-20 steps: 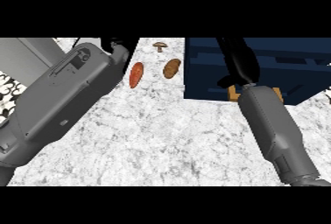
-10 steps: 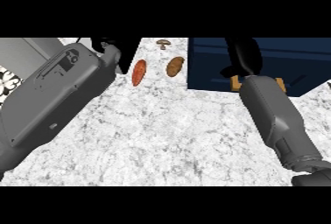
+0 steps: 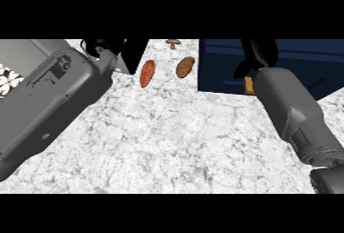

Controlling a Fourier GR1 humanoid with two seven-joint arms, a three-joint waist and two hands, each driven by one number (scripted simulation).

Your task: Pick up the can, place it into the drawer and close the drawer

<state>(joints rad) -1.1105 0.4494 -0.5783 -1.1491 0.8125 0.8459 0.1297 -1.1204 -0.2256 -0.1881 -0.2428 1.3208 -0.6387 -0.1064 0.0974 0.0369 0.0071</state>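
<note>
The dark blue drawer (image 3: 222, 68) is shut or nearly shut at the back right of the marble counter. My right hand (image 3: 259, 53) is at its front, fingers pointing away from me and thumb spread to the left. A small tan-orange piece (image 3: 249, 85) shows beside the wrist at the drawer's front edge; I cannot tell whether it is the can. No can shows plainly anywhere. My left hand (image 3: 107, 46) is at the picture's top left, mostly cut off, beyond its wide grey forearm (image 3: 47, 95).
Behind the counter's middle lie an orange-red oblong vegetable (image 3: 146, 73), a brown potato (image 3: 184, 67) and a small mushroom (image 3: 173, 43). White marble counter (image 3: 181, 145) spreads between the two forearms. A speckled patch (image 3: 9, 79) shows at the far left.
My right hand has moved slightly forward at the drawer, its forearm drifting right. The left forearm has swung a little away from the middle. The vegetables have shifted slightly right in the view.
</note>
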